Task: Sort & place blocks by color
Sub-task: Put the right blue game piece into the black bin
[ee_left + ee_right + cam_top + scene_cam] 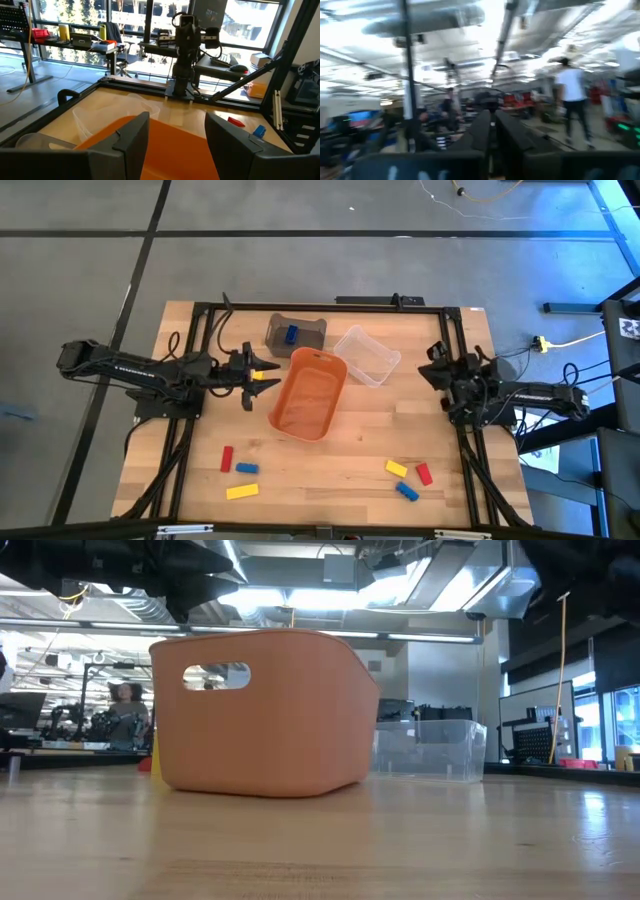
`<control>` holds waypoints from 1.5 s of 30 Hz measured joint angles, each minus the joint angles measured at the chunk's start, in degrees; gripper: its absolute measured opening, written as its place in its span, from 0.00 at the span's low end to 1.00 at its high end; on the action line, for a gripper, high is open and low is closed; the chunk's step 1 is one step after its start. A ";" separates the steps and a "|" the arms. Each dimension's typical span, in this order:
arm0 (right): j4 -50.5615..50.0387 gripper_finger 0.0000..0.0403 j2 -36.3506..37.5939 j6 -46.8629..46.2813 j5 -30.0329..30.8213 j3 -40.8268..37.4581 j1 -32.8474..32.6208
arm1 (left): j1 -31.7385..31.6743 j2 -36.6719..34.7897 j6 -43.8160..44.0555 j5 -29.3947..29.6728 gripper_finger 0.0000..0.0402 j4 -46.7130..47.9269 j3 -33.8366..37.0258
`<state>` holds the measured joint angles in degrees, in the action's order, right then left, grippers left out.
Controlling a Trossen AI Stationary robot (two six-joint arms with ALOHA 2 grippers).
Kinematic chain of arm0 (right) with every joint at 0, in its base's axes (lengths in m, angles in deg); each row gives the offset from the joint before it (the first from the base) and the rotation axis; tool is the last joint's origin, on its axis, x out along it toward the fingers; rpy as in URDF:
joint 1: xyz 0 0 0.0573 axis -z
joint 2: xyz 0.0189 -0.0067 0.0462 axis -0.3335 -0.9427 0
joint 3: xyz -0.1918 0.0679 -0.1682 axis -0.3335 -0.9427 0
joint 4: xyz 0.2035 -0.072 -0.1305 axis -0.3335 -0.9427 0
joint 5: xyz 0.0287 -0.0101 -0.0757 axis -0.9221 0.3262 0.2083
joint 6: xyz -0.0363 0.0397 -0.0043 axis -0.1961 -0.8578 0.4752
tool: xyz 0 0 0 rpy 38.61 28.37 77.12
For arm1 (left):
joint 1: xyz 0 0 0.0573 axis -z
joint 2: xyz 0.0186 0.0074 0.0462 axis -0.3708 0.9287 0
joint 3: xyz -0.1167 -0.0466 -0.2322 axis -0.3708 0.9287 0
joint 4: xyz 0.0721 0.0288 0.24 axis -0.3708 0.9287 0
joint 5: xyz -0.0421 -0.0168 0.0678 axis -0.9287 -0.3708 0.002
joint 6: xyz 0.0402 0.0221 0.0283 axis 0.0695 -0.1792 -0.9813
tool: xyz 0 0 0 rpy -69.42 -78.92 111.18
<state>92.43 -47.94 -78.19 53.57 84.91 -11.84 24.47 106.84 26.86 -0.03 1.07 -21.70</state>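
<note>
Orange tub (308, 392), clear bin (366, 355) and grey bin (296, 332) crowd the worktop's (330, 470) far middle; near strip lies open around the scattered blocks (240, 477), with black frame rails (190, 410) flanking both sides

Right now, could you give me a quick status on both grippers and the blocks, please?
Left gripper open beside orange tub, empty. Right gripper shut, moving at the right edge. One blue block in grey bin; six blocks loose up front. Nothing in the way.

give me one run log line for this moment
left gripper: jaws open, at orange tub rim, nothing held | right gripper: jaws shut, empty, moving at right side | blue block in grey bin | at least seven blocks loose on table
</note>
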 joint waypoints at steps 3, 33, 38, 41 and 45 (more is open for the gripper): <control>-1.53 0.18 -1.02 -0.55 2.66 0.00 0.06 | 0.00 0.00 -0.01 0.02 0.46 0.01 0.00; -61.09 0.70 -36.67 -22.13 6.13 40.50 -26.20 | 0.00 0.00 -0.06 0.52 0.46 0.04 -0.02; -78.09 0.70 -49.62 -38.23 11.49 50.70 -37.74 | 0.00 0.00 -0.05 0.52 0.46 0.15 -0.03; -86.29 0.69 -57.88 -47.85 12.72 56.32 -43.68 | 0.00 0.00 -0.04 0.52 0.46 0.40 -0.04; -93.15 0.69 -68.84 -57.67 12.72 63.14 -49.22 | 0.00 0.00 -0.05 0.50 0.46 0.48 -0.04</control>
<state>-0.72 -116.78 -135.85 66.30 148.05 -61.06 24.47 106.84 26.80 0.47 1.55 -21.75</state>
